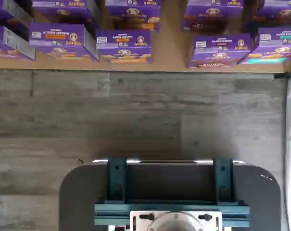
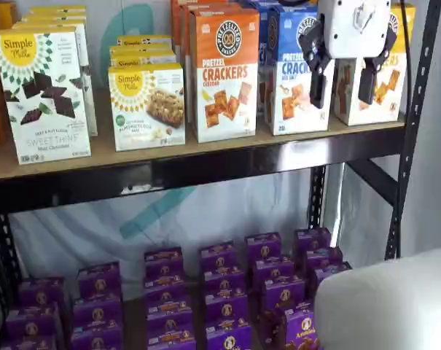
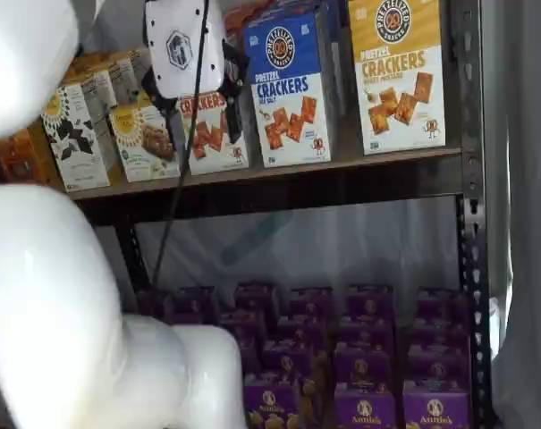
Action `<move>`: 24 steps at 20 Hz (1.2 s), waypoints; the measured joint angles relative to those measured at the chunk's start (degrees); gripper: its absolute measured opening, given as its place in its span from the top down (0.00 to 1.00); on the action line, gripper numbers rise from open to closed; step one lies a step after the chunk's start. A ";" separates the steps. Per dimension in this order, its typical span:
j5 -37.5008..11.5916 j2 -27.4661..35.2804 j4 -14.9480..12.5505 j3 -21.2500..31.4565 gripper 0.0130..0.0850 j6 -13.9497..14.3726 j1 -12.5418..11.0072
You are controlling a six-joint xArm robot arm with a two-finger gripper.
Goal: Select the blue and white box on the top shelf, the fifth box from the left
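Note:
The blue and white box point(image 2: 294, 80) stands upright on the top shelf point(image 2: 205, 152), between an orange-and-white cracker box point(image 2: 220, 73) and a yellow-and-white one point(image 2: 388, 91). It also shows in a shelf view as the blue and white box point(image 3: 292, 89) on the top shelf point(image 3: 279, 172). My gripper point(image 2: 344, 82) hangs in front of the shelf, open, with a plain gap between its two black fingers and nothing held. It overlaps the box's right edge in one shelf view; seen from the other side, the gripper point(image 3: 201, 105) hangs left of the box. The wrist view does not show the box.
Left on the top shelf stand a Sweet Thins box point(image 2: 45, 95) and smaller yellow-topped boxes point(image 2: 147, 106). Small purple boxes point(image 2: 220, 292) fill the lower level and show in the wrist view point(image 1: 63, 41). A black upright point(image 2: 413, 131) bounds the shelf. The white arm point(image 3: 55, 295) fills a shelf view's left side.

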 joint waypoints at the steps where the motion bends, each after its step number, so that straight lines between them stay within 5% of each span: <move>1: -1.53 -1.00 1.93 0.94 0.00 -1.02 -1.78; 7: -2.92 -1.81 3.92 1.67 0.00 -2.22 -3.63; 15: -6.42 -1.62 1.10 2.12 0.00 -1.78 -2.02; 24: -13.39 3.78 -1.08 -1.81 0.00 -3.71 -3.34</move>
